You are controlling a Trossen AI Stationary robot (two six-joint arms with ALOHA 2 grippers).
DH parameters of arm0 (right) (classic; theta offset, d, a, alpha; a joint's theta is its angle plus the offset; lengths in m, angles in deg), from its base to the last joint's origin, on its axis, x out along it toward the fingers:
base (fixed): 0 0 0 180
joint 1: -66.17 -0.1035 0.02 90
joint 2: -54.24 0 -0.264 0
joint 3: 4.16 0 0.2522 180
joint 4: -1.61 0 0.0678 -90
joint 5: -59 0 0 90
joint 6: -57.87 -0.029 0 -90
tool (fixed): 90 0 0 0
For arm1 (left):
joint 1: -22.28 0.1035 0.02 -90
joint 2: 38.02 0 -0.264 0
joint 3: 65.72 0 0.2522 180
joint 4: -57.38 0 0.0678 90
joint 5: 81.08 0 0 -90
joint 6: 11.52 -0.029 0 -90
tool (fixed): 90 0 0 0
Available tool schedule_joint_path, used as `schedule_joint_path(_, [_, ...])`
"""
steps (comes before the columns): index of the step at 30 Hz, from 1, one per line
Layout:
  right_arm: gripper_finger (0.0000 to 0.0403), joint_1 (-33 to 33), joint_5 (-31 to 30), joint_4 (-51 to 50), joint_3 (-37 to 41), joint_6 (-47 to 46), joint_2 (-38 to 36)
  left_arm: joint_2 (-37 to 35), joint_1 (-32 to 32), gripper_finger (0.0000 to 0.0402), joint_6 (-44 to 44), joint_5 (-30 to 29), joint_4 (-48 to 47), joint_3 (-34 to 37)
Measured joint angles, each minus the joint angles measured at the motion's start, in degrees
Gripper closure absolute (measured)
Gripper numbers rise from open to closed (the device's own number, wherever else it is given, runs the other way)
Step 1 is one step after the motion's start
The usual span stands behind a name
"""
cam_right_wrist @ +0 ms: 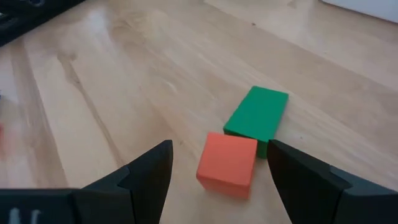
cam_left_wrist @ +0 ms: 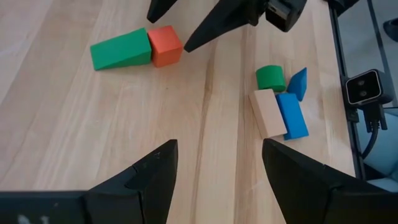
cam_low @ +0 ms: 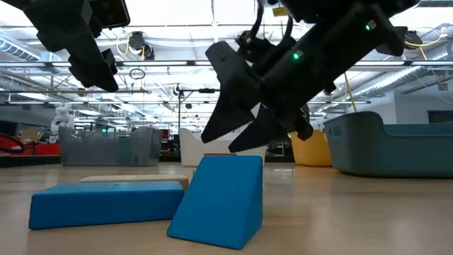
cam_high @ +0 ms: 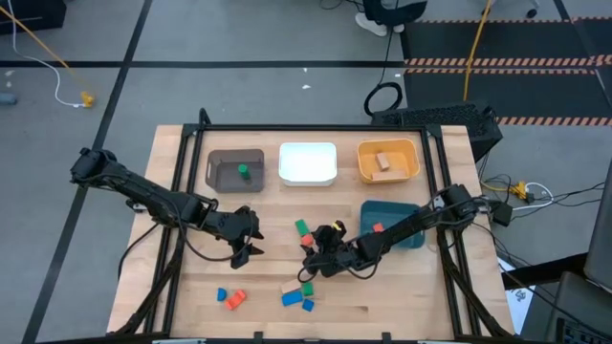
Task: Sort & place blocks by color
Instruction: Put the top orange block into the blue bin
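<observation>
Pale wood makes up the table (cam_high: 402, 296), and at its far edge stand three bins in a row: a brown bin (cam_high: 222, 159) with a green block inside (cam_high: 243, 172), a white bin (cam_high: 308, 176), and an orange bin (cam_high: 413, 167) holding two plain wooden blocks; nearer the front is a teal bin (cam_high: 409, 212) with a small red block in it (cam_high: 378, 227). The right gripper (cam_high: 313, 258) hangs low over the middle of the table with its fingers spread wide and nothing between them; its wrist camera looks down on an orange cube (cam_right_wrist: 227, 164) lying against a green wedge (cam_right_wrist: 257, 118), the cube framed between the two fingers. The left gripper (cam_high: 247, 247) sits a little to the left of it, fingers also spread wide and empty. Nearer the front edge lies a cluster of a green cylinder (cam_left_wrist: 271, 78), a plain wooden bar (cam_left_wrist: 268, 112), a blue bar (cam_left_wrist: 291, 116) and a blue wedge (cam_left_wrist: 299, 83), all close together. Farther left along the front are a blue piece (cam_high: 222, 294) and an orange piece (cam_high: 235, 300) side by side.
</observation>
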Motion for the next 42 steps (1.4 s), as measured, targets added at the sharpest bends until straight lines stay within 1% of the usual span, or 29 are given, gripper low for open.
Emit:
schedule_joint_path(13, [0.0152,0.02,0.09,-1.30,0.02,1.35,0.31,0.00,0.00,0.0167,-1.15,0.00,-0.04,0.00])
schedule_joint_path(19, [0.0152,0.02,0.54,3.12,0.05,-0.20,4.40,0.00,0.00,0.0167,-1.49,-0.04,-0.04,0.00])
schedule_joint_path(22, [0.0153,-0.01,-0.46,5.80,0.09,-0.98,6.06,0.00,0.00,0.0167,-1.49,-0.07,-0.04,0.00])
schedule_joint_path(24, [0.0163,0.00,-1.49,6.72,0.04,-0.88,6.64,0.00,0.00,0.0167,-1.52,-0.07,-0.07,0.00])
schedule_joint_path(26, [0.0182,0.02,-1.84,6.67,0.04,-0.26,6.81,0.02,0.01,0.0167,-1.53,-0.07,-0.11,0.00])
schedule_joint_path(29, [0.0227,0.07,-2.16,6.32,0.04,0.88,6.88,0.04,0.01,0.0167,-1.97,-0.09,-0.13,0.00])
schedule_joint_path(32, [0.0282,0.11,-1.98,6.45,0.04,0.79,6.88,0.04,0.00,0.0167,-1.97,-0.09,-0.28,-0.02])
schedule_joint_path(37, [0.0286,0.11,-1.17,6.25,0.05,-0.11,6.34,0.04,0.02,0.0167,-1.99,-0.09,-0.39,-0.02])
schedule_joint_path(42, [0.0286,0.57,4.92,5.56,0.13,2.61,2.95,0.04,0.02,0.0167,-1.99,-0.11,-0.50,-0.02])
